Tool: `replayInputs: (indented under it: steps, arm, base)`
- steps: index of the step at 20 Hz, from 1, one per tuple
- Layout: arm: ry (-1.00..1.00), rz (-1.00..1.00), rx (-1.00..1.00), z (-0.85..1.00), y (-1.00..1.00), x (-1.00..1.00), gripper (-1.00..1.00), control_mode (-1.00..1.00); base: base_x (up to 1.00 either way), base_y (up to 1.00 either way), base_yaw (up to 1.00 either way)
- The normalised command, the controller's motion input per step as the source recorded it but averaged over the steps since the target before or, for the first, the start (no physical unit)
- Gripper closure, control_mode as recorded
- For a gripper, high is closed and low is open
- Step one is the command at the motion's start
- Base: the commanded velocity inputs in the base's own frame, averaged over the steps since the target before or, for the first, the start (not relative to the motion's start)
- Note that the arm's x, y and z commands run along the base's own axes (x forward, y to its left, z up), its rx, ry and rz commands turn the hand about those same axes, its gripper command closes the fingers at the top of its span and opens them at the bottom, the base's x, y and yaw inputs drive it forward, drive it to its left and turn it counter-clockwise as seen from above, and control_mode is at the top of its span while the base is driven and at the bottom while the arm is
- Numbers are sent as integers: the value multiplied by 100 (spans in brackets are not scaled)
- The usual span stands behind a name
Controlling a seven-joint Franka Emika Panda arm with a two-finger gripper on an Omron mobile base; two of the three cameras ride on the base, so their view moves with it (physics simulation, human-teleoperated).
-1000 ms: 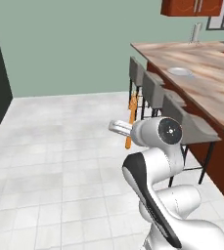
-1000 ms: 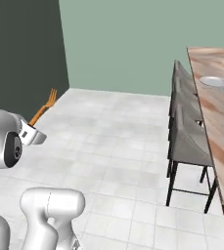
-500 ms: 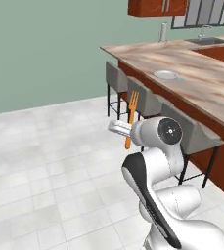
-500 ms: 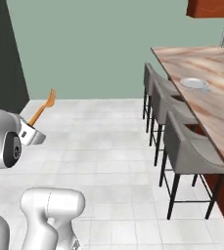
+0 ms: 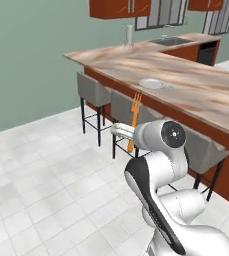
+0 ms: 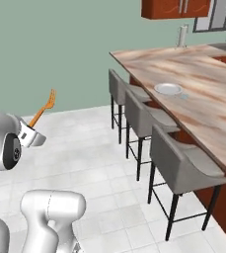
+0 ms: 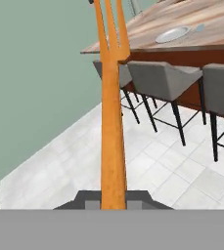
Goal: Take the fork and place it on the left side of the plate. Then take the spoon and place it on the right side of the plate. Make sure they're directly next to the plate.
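The orange fork [image 5: 134,117] stands upright in my gripper [image 5: 130,136], tines up, held by its lower handle above the tiled floor. From the right base the fork [image 6: 44,108] slants up out of the gripper [image 6: 29,129]. In the hand view the fork [image 7: 111,122] runs up the middle from the shut gripper [image 7: 113,197]. The white-grey plate [image 5: 151,83] lies on the wooden counter [image 5: 196,80], well beyond the fork. The pale blue spoon [image 5: 170,89] lies just right of the plate. Both also show in the plate [image 6: 168,89] and spoon [image 6: 183,95] of the right base view.
Three grey bar stools [image 5: 130,107] line the counter's near side, between me and the plate [image 7: 172,34]. A sink [image 5: 170,41] and a tall pale canister [image 5: 129,35] sit at the counter's far end. Open tiled floor [image 5: 41,180] lies to the left.
The whole picture has shifted as the base moved: the counter and stools now stand nearer and more central. The fork stays held upright in the gripper.
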Motion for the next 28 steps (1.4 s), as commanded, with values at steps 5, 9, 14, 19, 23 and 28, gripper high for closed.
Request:
replayInputs:
  steps: [5,9,14,19,23,28]
  arm:
    - [0,0,0,0,0,0,100,100]
    - [0,0,0,0,0,0,100,100]
    - [0,0,0,0,0,0,100,100]
    - [0,0,0,0,0,0,100,100]
    - [0,0,0,0,0,0,100,100]
    - [0,0,0,0,0,0,100,100]
  base:
    - [82,69,-45]
    - [81,72,-44]
    - [79,75,-43]
    - [78,76,-42]
    - [78,76,-42]
    - [77,74,-43]
